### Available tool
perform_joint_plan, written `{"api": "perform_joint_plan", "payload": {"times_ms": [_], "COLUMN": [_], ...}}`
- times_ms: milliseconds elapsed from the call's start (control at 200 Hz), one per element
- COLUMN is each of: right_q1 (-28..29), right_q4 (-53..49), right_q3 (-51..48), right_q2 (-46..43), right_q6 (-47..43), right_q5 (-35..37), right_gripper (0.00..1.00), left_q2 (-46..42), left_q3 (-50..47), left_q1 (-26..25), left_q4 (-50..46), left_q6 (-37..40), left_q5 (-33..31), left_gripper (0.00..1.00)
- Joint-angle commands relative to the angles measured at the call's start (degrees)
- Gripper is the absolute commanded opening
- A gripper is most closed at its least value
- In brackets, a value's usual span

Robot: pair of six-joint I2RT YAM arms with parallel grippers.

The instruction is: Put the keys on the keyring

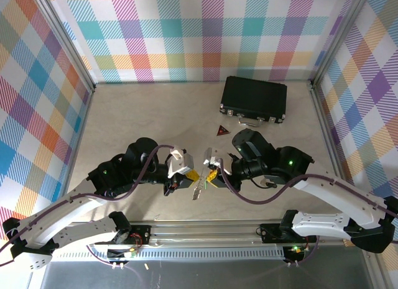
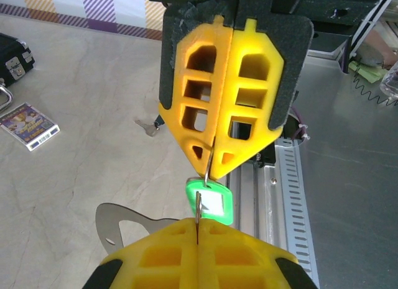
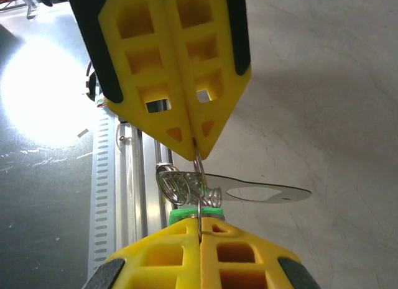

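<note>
Hands both clamped shut: my left hand [image 2: 198, 230] and right hand [image 3: 199, 225] each pinch the keyring [image 3: 185, 186] wire, green key [image 2: 211, 203] tag hanging between them.

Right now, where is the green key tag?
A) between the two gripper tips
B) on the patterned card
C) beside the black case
A: the green key tag sits between the tips of the left gripper and the right gripper, both of which are shut.

Bright, even light; glare on metal surface [image 3: 37, 84]
</note>
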Motion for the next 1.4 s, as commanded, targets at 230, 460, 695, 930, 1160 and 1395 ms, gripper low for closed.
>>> {"api": "perform_joint_plan", "payload": {"times_ms": [230, 460, 695, 930, 1160, 1395], "right_q1": [1.0, 1.0, 1.1, 1.0, 1.0, 1.1], "right_q4": [-0.7, -1.0, -1.0, -1.3, -0.8, 0.0], "right_q3": [2.5, 2.1, 2.0, 2.0, 1.8, 1.7], "right_q2": [1.5, 0.9, 0.6, 0.1, -0.1, 0.3], "right_q6": [-1.9, -1.9, -2.1, -2.6, -2.7, -2.9], "right_q5": [-1.4, 1.1, 1.4, 2.6, 2.7, 2.1], "right_gripper": [0.0, 0.0, 0.0, 0.0, 0.0, 0.0], "left_q2": [-0.2, -0.3, -0.1, -0.1, 0.1, 0.2], "left_q3": [0.1, 0.1, 0.1, 0.2, 0.3, 0.3], "left_q1": [-1.0, -1.1, -1.1, -1.1, -1.1, -1.1], "left_q4": [0.6, 0.3, 0.3, 0.2, 0.2, 0.2], "left_q6": [1.2, 1.2, 1.2, 1.2, 1.3, 1.3], "left_q5": [0.0, -0.4, -0.4, -0.6, -0.4, -0.4], "left_gripper": [0.0, 0.0, 0.0, 0.0, 0.0, 0.0]}}
